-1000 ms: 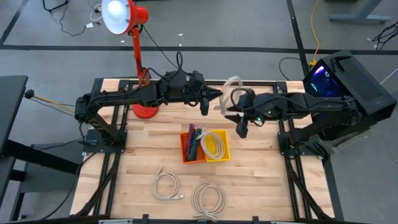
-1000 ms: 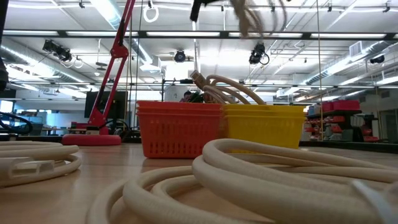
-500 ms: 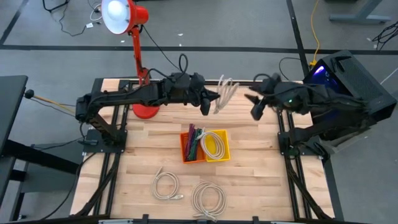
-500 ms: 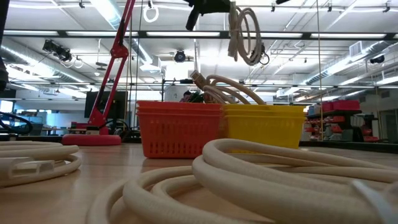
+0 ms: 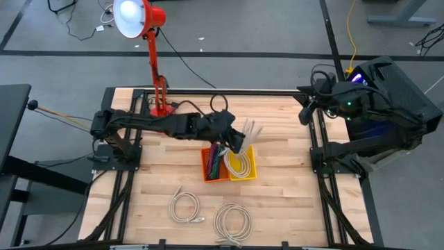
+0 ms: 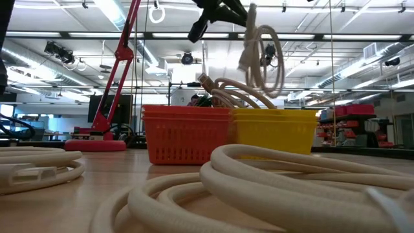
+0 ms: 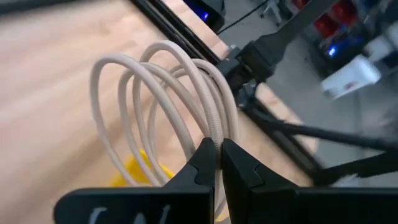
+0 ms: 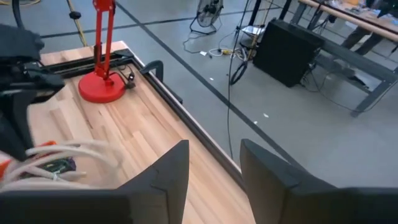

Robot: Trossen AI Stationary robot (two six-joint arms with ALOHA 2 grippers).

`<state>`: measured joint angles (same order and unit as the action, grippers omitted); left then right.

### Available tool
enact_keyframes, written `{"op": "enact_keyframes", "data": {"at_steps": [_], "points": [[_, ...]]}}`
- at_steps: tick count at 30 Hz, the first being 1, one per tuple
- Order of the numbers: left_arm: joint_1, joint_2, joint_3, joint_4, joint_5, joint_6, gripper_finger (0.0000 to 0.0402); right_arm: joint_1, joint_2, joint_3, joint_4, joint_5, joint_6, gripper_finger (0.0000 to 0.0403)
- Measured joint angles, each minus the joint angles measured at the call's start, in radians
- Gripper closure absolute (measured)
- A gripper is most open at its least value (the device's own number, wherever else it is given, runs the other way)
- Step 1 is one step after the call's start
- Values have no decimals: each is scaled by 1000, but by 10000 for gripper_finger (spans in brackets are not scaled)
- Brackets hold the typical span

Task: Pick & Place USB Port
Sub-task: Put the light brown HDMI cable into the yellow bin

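Left tool point(image 5: 239, 141) clamped on coiled beige cable point(image 5: 248, 132), centre frame just above yellow bin point(image 5: 241, 161). Right tool point(image 5: 305, 112) open, empty, upper right counter point(image 5: 277, 201) edge.

Overhead looks down; low camera (table-level) faces across — both share baskets point(image 5: 228, 162).

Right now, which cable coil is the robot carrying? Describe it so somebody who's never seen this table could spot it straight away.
Start at the orange and yellow baskets mid-table. Just above the yellow one, the left gripper is shut on a cream cable coil, dangling in the air. The other coils lie flat on the wood or inside the basket; this one alone hangs off the table.
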<state>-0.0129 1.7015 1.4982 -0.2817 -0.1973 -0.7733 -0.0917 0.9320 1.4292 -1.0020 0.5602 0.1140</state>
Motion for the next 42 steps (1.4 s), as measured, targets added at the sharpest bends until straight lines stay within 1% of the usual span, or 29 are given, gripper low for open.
{"op": "enact_keyframes", "data": {"at_steps": [2,5,11,16,23,29,32,34,37,42], "points": [[-13,9,0,6,-12,-84,391,0,-6,0,-1,0,-15,260],[-39,19,0,-7,-88,-173,391,0,-9,0,-14,0,-48,260],[-110,40,0,-2,-231,-408,391,0,-10,0,-26,0,-129,261],[-176,74,0,-2,-293,-594,391,0,-10,0,-26,1,-177,261],[-255,129,0,-50,-401,-825,391,0,-11,0,-27,7,-202,261],[-280,173,-1,-95,-409,-948,391,0,-12,0,-44,6,-209,261],[-277,187,0,-71,-410,-948,391,0,-14,0,-76,4,-209,261],[-270,186,-1,-40,-413,-921,391,0,-17,0,-102,-1,-199,260],[-259,182,0,-38,-414,-891,391,0,-22,0,-166,-4,-156,260],[-252,178,0,-127,-318,-914,384,0,-41,0,-282,-21,-59,260]]}}
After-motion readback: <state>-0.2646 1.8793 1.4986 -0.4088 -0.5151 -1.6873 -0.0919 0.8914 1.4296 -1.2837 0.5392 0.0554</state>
